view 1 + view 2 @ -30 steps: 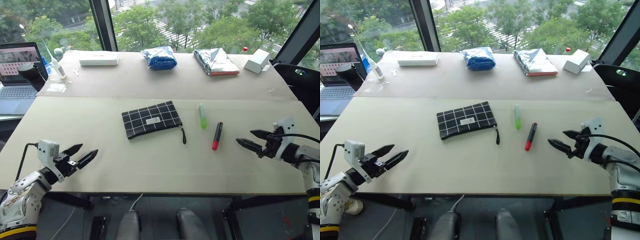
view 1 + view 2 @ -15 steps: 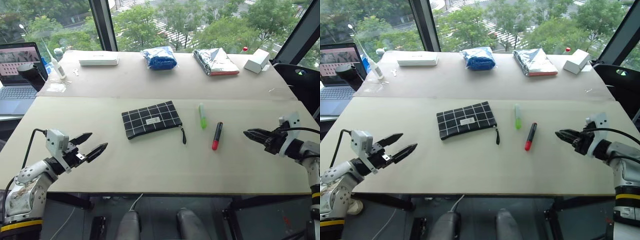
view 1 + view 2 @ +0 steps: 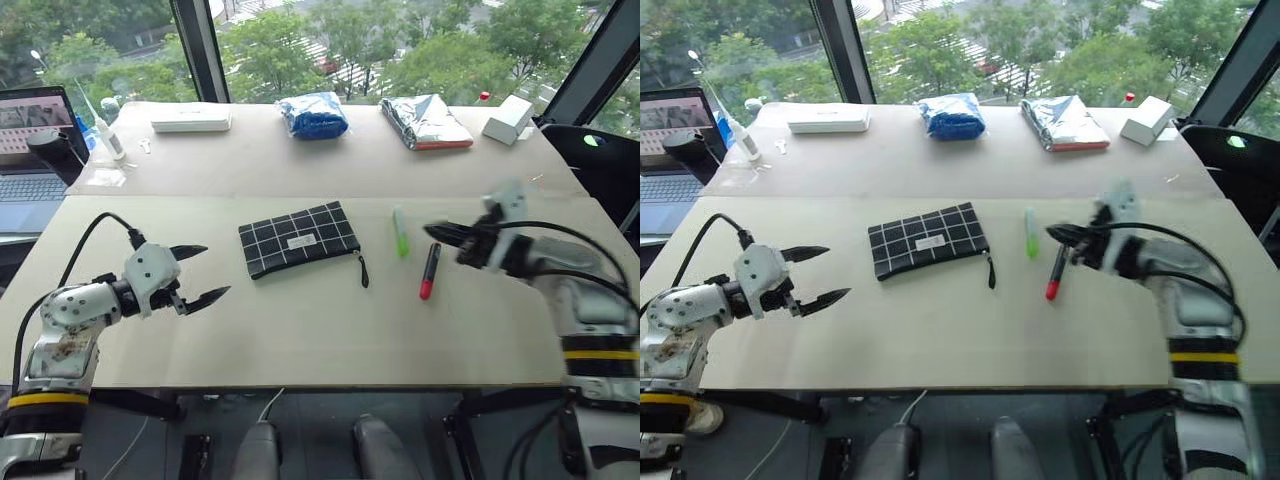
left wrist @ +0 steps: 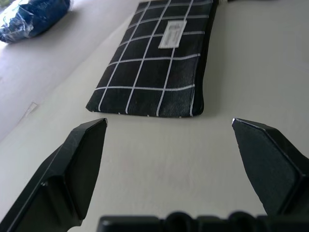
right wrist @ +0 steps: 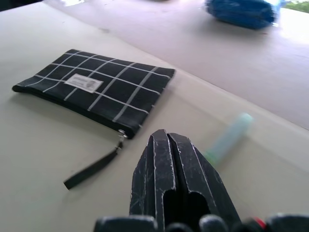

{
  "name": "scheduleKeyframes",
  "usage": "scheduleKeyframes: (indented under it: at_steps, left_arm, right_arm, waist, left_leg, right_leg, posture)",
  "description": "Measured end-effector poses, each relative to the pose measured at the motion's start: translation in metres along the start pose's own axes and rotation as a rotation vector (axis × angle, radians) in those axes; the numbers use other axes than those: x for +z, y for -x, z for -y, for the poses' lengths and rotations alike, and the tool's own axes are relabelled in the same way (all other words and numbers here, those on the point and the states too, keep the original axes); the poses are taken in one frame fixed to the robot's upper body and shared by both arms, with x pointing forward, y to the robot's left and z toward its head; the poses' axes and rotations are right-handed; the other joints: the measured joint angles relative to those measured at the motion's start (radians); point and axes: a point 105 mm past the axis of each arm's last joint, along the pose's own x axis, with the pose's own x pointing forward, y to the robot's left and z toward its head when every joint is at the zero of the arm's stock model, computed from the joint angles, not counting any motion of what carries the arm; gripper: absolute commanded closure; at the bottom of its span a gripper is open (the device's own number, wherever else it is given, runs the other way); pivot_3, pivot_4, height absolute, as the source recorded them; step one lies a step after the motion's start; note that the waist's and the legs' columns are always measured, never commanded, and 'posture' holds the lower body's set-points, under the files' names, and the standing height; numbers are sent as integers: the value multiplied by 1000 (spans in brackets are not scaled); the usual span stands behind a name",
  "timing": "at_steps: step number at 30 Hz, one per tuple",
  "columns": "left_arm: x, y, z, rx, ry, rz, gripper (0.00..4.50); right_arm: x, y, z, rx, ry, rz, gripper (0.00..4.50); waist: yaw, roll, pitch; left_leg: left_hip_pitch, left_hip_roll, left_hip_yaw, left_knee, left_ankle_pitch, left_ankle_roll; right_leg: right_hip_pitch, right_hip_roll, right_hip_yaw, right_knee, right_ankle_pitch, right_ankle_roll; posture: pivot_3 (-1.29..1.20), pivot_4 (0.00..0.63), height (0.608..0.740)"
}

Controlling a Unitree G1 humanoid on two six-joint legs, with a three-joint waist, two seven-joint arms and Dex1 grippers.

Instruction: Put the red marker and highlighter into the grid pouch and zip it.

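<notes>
A flat black fabric grid pouch [image 3: 299, 238] with thin white lines, a small white label and a black zip-pull strap lies mid-desk [image 3: 300, 330]. Beside it, apart, lie the stubby light green highlighter [image 3: 400, 232] and the black red marker [image 3: 429, 271] with its red cap. The right hand [image 3: 435, 231], fingers pressed together and empty, hovers over the marker's black end. The left hand [image 3: 207, 274], fingers spread wide, points at the pouch.

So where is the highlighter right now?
The highlighter lies on the table, between the grid pouch and the red marker, ahead of the right gripper.
</notes>
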Motion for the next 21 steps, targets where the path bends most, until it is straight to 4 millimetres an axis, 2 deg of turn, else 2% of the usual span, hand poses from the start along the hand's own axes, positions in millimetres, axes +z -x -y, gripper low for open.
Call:
scheduleKeyframes:
  at_steps: [3, 6, 10, 16, 21]
  left_arm:
    - [-11, -6, 3, -15, -44, -36, 0]
    - [-17, -10, 7, -17, -47, -38, 0]
    - [-14, -17, 9, -17, -67, -6, 0]
    - [-14, -18, 10, -6, -71, 7, 0]
    - [-15, -18, 10, -1, -69, 8, 0]
  right_arm:
    - [-7, -32, -19, 4, 11, -82, 4474]
    - [-6, -49, -22, -30, 37, -123, 4474]
    - [-1, -68, -26, -57, 112, -145, 4474]
    - [-24, -75, -24, -57, 228, -236, 4474]
    - [-23, -78, -24, -26, 398, -264, 4474]
  waist:
    - [7, 0, 0]
    - [20, 0, 0]
    - [29, 0, 0]
    - [28, 0, 0]
    - [24, 0, 0]
  left_leg:
    - [-10, 0, 0, 1, 0, 0]
    - [-15, 0, -1, 2, 0, 0]
    - [-15, 0, -1, 3, 0, 0]
    - [-15, 0, 0, 3, 0, 0]
    - [-14, 0, 0, 3, 0, 0]
  right_leg:
    - [-8, 0, -1, 1, 4, -7]
    - [-13, -1, -1, 2, 5, -8]
    - [-14, 0, -2, 4, 5, -8]
    - [-19, -1, -2, 10, 5, -8]
    - [-21, 0, -3, 14, 5, -8]
  posture:
    - [0, 150, 740]
    - [0, 150, 740]
    - [0, 150, 740]
    - [0, 150, 740]
    - [0, 150, 740]
